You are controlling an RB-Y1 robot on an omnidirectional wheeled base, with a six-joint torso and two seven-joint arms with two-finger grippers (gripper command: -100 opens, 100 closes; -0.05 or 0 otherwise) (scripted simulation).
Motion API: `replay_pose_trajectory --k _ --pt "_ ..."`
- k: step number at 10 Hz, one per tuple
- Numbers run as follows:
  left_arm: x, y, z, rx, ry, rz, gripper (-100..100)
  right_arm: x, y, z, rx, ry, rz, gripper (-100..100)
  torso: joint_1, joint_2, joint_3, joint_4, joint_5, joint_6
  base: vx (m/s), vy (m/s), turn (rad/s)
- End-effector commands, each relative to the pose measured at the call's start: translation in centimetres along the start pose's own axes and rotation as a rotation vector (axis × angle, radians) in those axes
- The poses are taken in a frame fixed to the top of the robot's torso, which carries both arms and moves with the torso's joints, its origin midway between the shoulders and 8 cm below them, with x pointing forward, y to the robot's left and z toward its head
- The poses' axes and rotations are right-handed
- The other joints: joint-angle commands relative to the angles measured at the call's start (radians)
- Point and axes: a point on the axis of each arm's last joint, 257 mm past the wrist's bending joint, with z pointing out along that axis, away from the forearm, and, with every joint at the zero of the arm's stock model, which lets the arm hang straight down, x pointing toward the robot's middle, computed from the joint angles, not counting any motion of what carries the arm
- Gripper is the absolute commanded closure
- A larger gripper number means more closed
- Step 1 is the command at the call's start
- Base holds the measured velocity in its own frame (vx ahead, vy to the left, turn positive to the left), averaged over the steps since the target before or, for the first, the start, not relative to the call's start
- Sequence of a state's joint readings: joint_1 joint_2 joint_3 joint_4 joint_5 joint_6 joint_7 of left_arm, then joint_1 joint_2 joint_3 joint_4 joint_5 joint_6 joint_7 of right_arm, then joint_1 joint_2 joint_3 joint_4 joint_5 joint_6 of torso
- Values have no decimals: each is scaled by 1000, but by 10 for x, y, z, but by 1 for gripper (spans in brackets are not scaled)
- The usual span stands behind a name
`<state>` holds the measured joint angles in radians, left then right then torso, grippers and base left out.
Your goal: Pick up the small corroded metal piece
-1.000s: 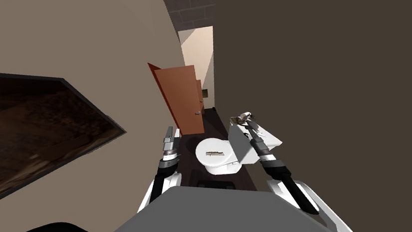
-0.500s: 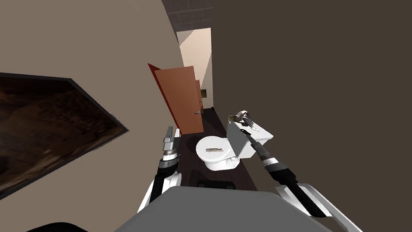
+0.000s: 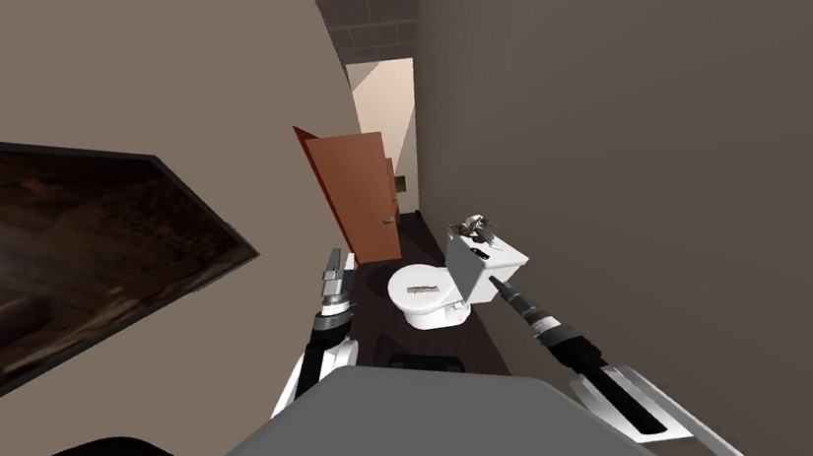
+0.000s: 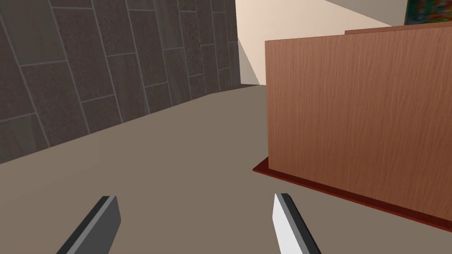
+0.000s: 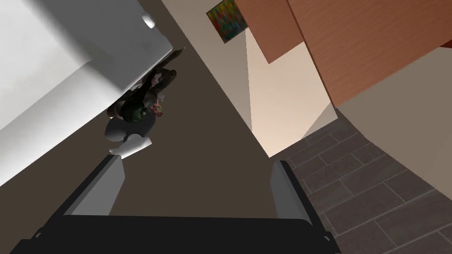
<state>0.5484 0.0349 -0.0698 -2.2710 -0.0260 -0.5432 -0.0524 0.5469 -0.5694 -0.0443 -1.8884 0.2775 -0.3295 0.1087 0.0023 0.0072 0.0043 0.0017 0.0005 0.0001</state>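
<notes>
1. Head view: the corroded piece (image 3: 471, 225) sits on the far end of the top of the toilet tank (image 3: 467, 273), close to the right wall. Your right gripper (image 3: 495, 280) hangs by the tank's near end, well short of the piece, with the forearm stretched forward and low. Your left gripper (image 3: 335, 268) is raised beside the left wall, near the brown door (image 3: 358, 197).
2. Left wrist view: the left fingers (image 4: 284, 220) are spread, with nothing between them. Leave this arm parked.
3. Right wrist view: the right fingers (image 5: 106, 187) are spread and empty. The piece, dark brown-green, lies at the tank's top edge. It is ahead of the gripper but off its axis, beyond the finger on the tank's side. A pale rounded thing (image 5: 128, 130) lies just beside it, nearer the gripper.
4. Judgement: the step in hand is the approach. Shift your hand toward the tank until the piece is centred in the gap, then advance. Pinch only the dark piece. It is small and irregular, so it may slip or be nudged off the edge.
</notes>
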Motion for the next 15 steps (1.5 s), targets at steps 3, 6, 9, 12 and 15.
replay_pose_trajectory --k 3,6,9,12,15 --pt "0 0 0 0 0 0 0 13 -42 -21 69 118 -185 -100 0 0 0 0 0 0 -104 31 -32" --pt "0 0 0 0 0 0 0 16 -80 -39 122 206 -312 -100 3 -1 0 0 1 0 -94 61 -16" --pt "0 0 0 0 0 0 0 12 -117 -58 172 289 -429 -100 3 -3 -2 -1 1 -1 -57 55 20" --pt "0 0 0 0 0 0 0 -1 -152 -76 220 363 -536 -100 3 -6 -3 -1 1 -1 -20 65 49" --pt "0 0 0 0 0 0 0 -21 -184 -93 267 427 -631 -100 2 -9 -5 -2 1 -1 11 66 63"
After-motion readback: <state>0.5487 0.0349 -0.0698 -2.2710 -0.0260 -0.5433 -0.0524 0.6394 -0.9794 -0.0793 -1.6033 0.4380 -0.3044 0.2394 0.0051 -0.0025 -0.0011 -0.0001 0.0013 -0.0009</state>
